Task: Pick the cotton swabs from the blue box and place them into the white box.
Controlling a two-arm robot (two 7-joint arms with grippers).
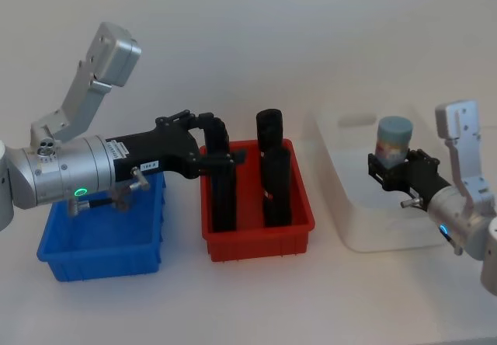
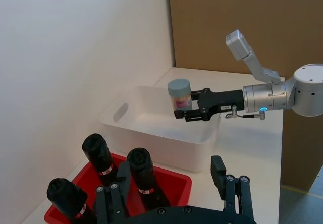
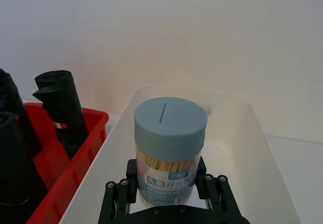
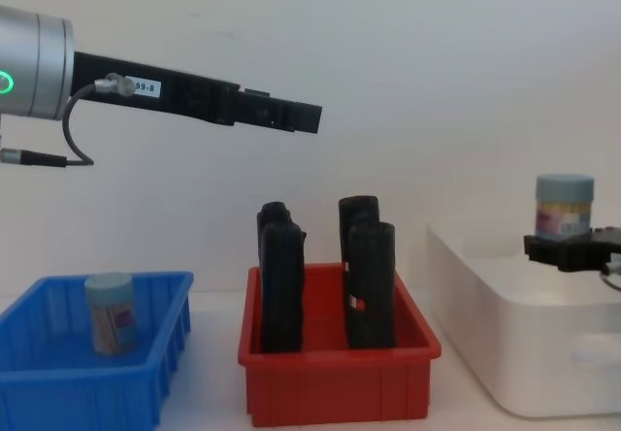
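My right gripper (image 1: 388,168) is shut on a cotton swab jar (image 1: 394,137) with a pale blue lid. It holds the jar upright above the inside of the white box (image 1: 373,232). The right wrist view shows the jar (image 3: 170,133) between the fingers, over the white box (image 3: 262,138). A second cotton swab jar (image 4: 110,313) stands in the blue box (image 4: 87,392); in the head view my left arm hides it inside the blue box (image 1: 101,244). My left gripper (image 1: 224,147) hangs open and empty over the red bin, high above the black containers.
Between the two boxes stands a red bin (image 1: 260,240) holding several tall black containers (image 1: 272,178). My left forearm reaches across above the blue box. A wall runs close behind the table.
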